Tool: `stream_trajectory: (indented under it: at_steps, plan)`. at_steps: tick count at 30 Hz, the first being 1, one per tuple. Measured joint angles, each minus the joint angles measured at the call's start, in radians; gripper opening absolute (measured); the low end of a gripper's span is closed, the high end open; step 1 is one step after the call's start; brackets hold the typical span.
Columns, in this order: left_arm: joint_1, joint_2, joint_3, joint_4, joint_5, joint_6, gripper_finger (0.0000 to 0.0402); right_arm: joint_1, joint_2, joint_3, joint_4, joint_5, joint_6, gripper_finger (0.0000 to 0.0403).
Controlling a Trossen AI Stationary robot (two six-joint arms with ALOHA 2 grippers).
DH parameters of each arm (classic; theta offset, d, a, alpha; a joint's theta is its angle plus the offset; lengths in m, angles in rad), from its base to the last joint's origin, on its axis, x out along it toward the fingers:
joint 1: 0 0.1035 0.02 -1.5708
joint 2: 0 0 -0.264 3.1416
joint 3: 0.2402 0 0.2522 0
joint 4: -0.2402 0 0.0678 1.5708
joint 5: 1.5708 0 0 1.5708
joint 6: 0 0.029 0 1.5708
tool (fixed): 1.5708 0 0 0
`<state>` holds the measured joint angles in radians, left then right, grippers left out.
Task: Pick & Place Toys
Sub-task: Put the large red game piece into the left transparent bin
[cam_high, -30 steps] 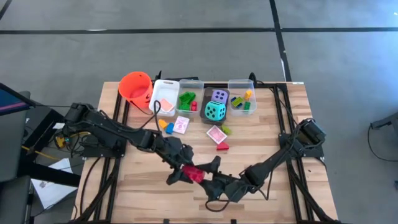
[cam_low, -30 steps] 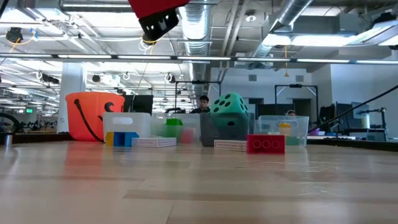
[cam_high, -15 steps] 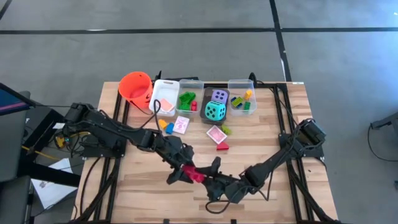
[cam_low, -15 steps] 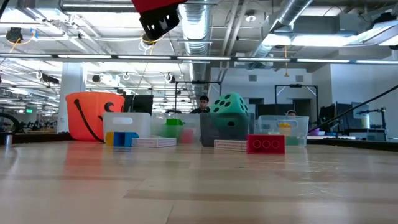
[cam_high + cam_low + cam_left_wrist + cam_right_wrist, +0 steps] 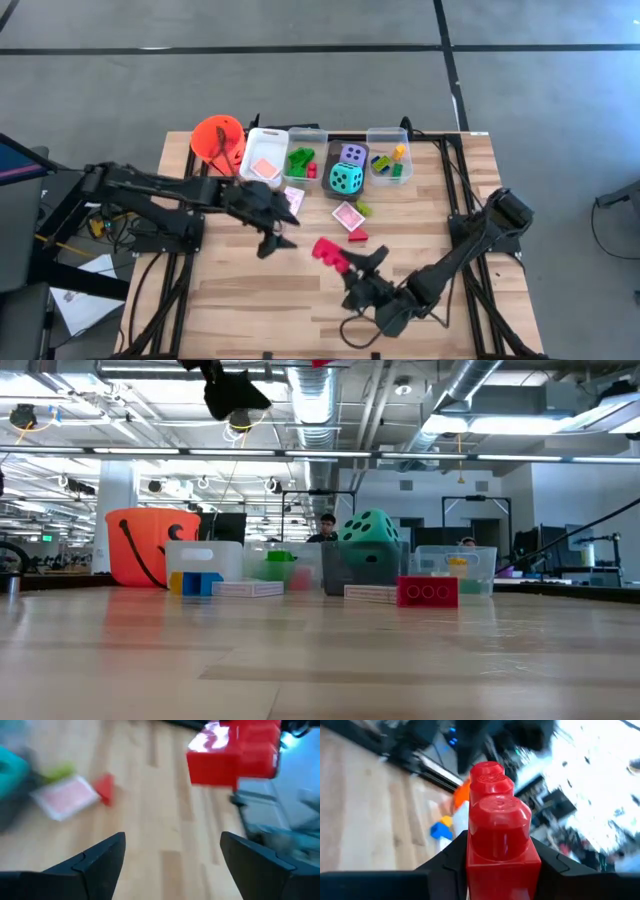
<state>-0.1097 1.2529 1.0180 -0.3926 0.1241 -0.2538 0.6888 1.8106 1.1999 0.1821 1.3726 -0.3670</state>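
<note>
We see a red brick (image 5: 327, 250) clamped in the right gripper (image 5: 345, 262), lifted, near another red brick (image 5: 357, 236) lying just beside a pink card (image 5: 347, 215).

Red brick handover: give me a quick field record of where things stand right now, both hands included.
red brick: clamped in the right hand, lifted above the table
right hand: shut on the red brick, over the table's front middle
left hand: open, empty, apart from the brick, left of it
small red brick: loose on the table beside a pink-white card
teal die: in the dark middle bin with the purple die
orange bucket: back left corner
</note>
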Motion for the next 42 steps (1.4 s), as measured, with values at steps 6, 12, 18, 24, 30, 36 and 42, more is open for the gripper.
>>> stream_trajectory:
  at_steps: [6, 12, 18, 24, 30, 36, 42]
  plan:
    - [-0.003, -0.094, 0.000, -0.014, -0.264, 0.063, 0.0319, -0.043, -0.182, 0.001, -0.558, -0.004, 0.620, 0.0133]
    - [-0.003, -0.108, 0.000, -0.014, -0.407, 0.094, 0.0320, -0.163, -0.339, 0.000, -1.109, -0.123, 1.163, 0.0133]
    - [0.000, -0.064, 0.000, -0.014, -0.531, 0.120, 0.0320, -0.243, -0.348, 0.000, -1.127, -0.186, 1.194, 0.0137]
    - [0.000, -0.054, -0.001, -0.065, -0.539, 0.170, 0.0320, -0.330, -0.243, 0.000, -0.753, -0.353, 0.789, 0.0133]
    - [0.000, -0.056, -0.001, -0.120, -0.520, 0.198, 0.0320, -0.352, -0.147, -0.001, -0.417, -0.409, 0.411, 0.0137]
    - [-0.011, -0.054, -0.001, -0.152, -0.519, 0.299, 0.0320, -0.309, -0.088, -0.001, -0.252, -0.480, 0.250, 0.0134]
    - [-0.025, -0.042, 0.000, -0.131, -0.519, 0.394, 0.0320, -0.298, -0.088, -0.001, -0.236, -0.527, 0.320, 0.0135]
